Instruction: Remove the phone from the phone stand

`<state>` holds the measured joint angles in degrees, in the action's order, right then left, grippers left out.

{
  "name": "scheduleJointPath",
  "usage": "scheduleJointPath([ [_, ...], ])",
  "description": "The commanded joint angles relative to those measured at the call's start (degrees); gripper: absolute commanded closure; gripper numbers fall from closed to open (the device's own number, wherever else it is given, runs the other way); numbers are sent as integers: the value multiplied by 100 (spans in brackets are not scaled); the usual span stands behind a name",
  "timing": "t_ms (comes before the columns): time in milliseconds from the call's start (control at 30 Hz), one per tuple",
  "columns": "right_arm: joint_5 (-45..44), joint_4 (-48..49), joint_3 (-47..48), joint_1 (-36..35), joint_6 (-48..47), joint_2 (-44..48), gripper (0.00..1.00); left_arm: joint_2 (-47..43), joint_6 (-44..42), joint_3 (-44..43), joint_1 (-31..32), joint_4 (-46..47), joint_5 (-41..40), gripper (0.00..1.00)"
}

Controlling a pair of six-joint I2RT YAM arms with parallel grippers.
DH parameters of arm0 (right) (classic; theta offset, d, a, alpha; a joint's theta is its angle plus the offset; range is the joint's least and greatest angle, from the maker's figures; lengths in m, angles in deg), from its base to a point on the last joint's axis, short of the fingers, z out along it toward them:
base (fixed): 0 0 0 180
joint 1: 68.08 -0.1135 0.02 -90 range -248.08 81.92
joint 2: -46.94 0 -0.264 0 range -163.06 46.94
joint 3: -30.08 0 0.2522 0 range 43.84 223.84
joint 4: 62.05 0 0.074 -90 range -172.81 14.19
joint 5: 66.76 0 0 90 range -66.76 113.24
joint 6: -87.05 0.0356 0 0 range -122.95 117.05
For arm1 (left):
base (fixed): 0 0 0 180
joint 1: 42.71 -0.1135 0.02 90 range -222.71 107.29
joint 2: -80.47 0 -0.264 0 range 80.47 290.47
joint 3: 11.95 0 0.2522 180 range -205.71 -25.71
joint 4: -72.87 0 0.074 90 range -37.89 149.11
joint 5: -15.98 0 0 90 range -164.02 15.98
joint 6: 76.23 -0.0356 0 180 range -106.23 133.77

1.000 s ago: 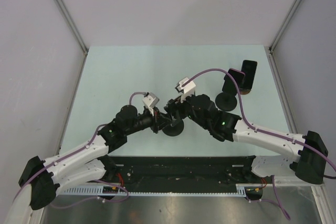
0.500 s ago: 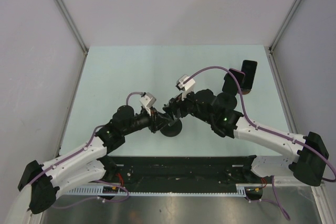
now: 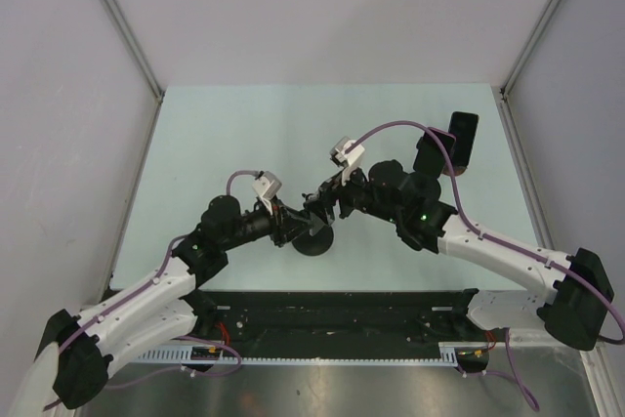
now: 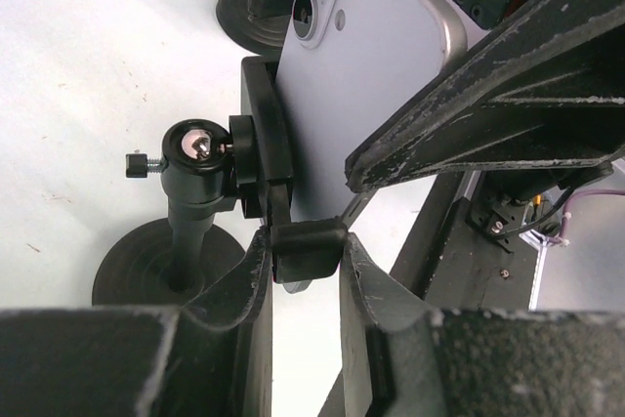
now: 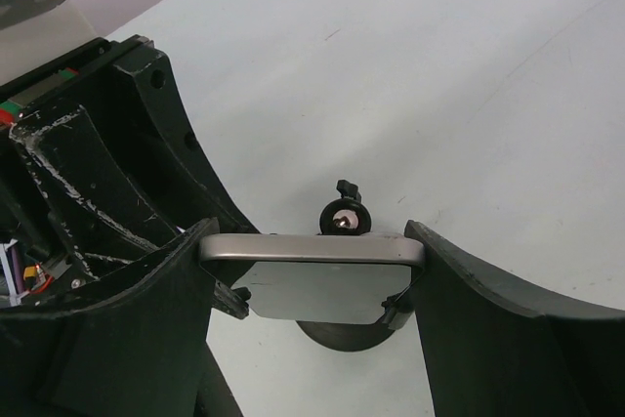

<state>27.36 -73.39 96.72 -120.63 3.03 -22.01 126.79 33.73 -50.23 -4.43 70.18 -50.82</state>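
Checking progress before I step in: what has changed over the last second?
The left gripper drew back slightly leftward. The right gripper stays clamped on the phone, which is still in the phone stand. The second phone at the far right has not moved.

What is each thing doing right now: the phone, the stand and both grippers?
phone stand: upright, holding the phone.
phone: still clamped in, not out yet.
left gripper: closed on the stand's bottom clamp.
right gripper: closed across the phone's edges.
other phone: back right, no gripper on it.
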Motion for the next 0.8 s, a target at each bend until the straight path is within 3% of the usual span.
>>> scheduleJointPath([
  [0, 325, 163, -6, 246, -317, 347, 100, -107, 271, 17, -181, 0, 149, 100],
  [67, 633, 268, -6, 255, -220, 303, 100, -10, 254, -36, -190, 0, 193, 99],
  [200, 1020, 496, -6, 211, -71, 198, 100, 78, 210, -124, -190, 0, 281, 83],
  [233, 1055, 575, -6, 150, -70, 180, 100, 87, 209, -133, -190, 0, 281, 70],
  [300, 1064, 646, -6, 97, -70, 119, 100, 44, 209, -176, -190, 0, 264, 55],
  [500, 1099, 725, 46, -27, -53, 110, 100, -238, 254, -229, -190, -43, 203, 19],
  [600, 1126, 717, 117, -79, -53, 110, 100, -405, 218, -229, -190, -158, 132, 10],
  [767, 1030, 620, 362, -150, -9, 171, 100, -624, 52, -335, -198, -438, 62, 4],
])
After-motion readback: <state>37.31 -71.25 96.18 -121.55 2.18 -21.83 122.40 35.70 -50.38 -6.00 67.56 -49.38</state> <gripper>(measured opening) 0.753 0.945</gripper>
